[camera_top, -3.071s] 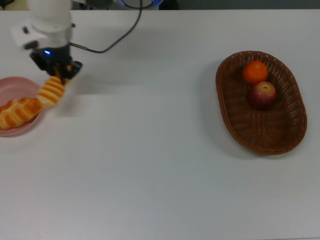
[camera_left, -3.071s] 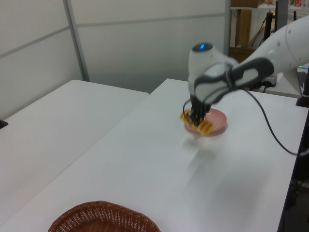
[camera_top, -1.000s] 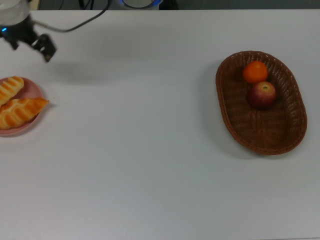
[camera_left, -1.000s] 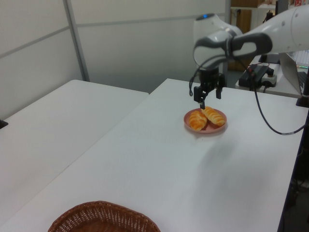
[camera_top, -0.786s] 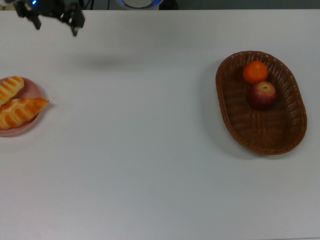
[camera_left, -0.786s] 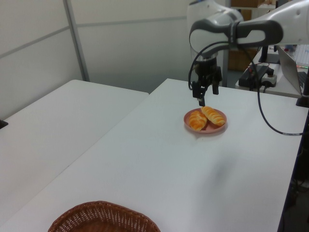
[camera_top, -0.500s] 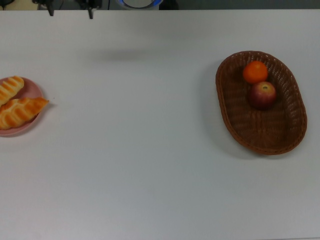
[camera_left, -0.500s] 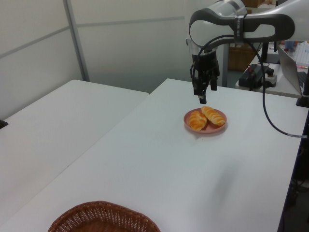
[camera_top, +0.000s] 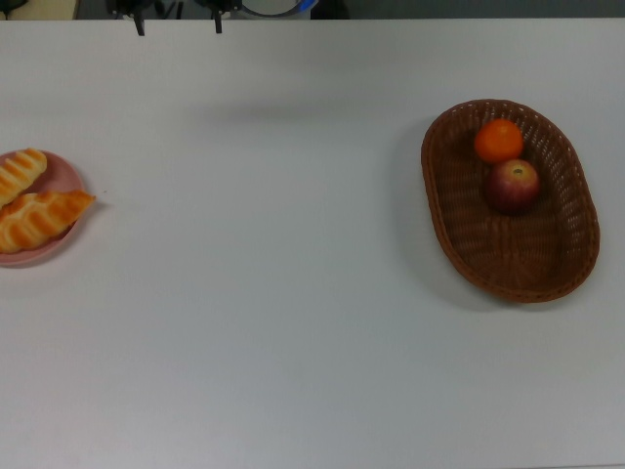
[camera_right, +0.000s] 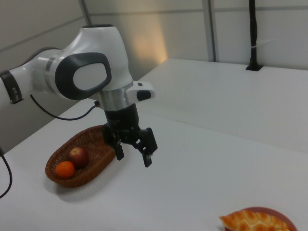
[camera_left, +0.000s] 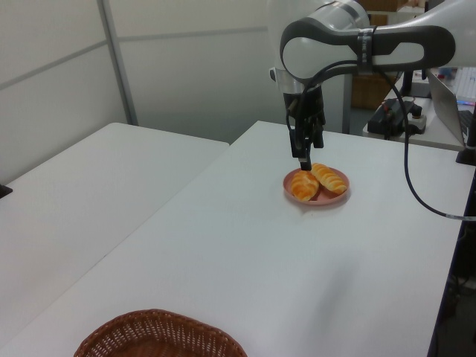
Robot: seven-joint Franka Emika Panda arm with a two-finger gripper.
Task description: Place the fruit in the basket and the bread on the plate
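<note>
The brown wicker basket lies at the top view's right and holds both fruit: the orange tangerine and the dark red apple. On the pink plate at the top view's left edge rest both breads: the ridged roll and the braided loaf. My gripper hangs open and empty above the table, between the basket and the plate in the right view. In the top view only the fingertips show at the upper edge.
White tabletop runs between plate and basket. A second white table stands beside it at the left view's left. A black cable trails from the arm. The basket's rim shows at the left view's bottom.
Three seconds ago the gripper held the ridged roll at the plate. The roll now lies on the plate, and the open gripper has lifted and moved toward the top view's upper right.
</note>
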